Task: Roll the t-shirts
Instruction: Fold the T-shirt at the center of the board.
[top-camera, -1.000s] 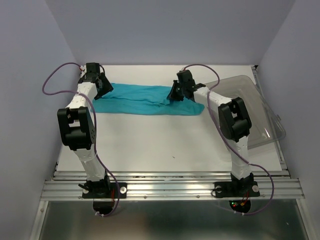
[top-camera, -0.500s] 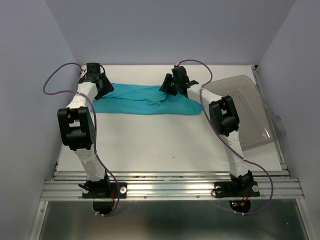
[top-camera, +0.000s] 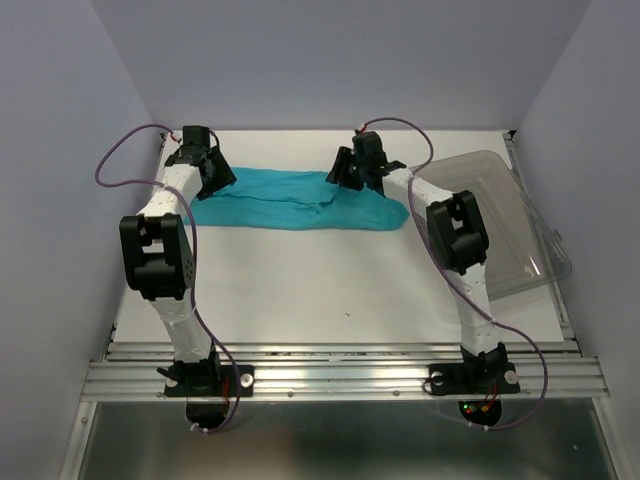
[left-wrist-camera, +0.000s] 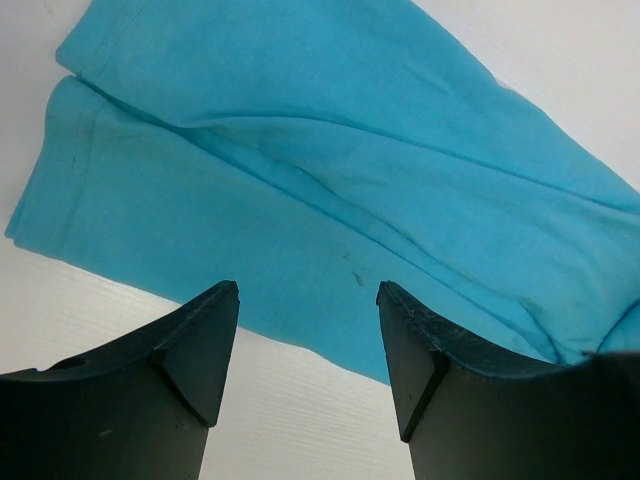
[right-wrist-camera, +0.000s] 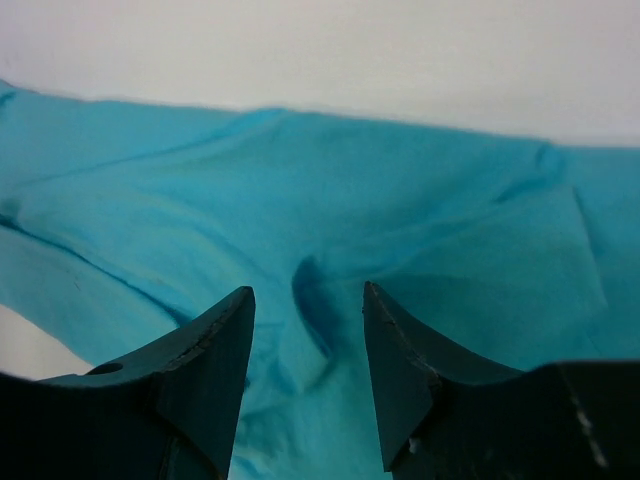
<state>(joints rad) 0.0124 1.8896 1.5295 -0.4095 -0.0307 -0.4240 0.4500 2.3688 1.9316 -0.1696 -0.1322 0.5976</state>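
The teal t-shirt (top-camera: 295, 200) lies folded into a long band across the far part of the table. My left gripper (top-camera: 215, 172) hovers over its left end, open. In the left wrist view the t-shirt (left-wrist-camera: 320, 180) fills the upper frame, and the left gripper (left-wrist-camera: 308, 300) frames its near edge and bare table with nothing between the fingers. My right gripper (top-camera: 345, 170) is above the band's far edge, right of centre. In the right wrist view the right gripper (right-wrist-camera: 308, 300) stands open over a dark crease in the t-shirt (right-wrist-camera: 330, 190), holding nothing.
A clear grey-tinted plastic bin (top-camera: 520, 230) sits at the right edge of the white table (top-camera: 320, 290), close to the shirt's right end. Lilac walls close in the left, right and far sides. Cables loop from both wrists.
My right gripper has opened and let go of the fabric, shifting from the shirt's right part toward its far edge. The left gripper has edged slightly right and stayed open.
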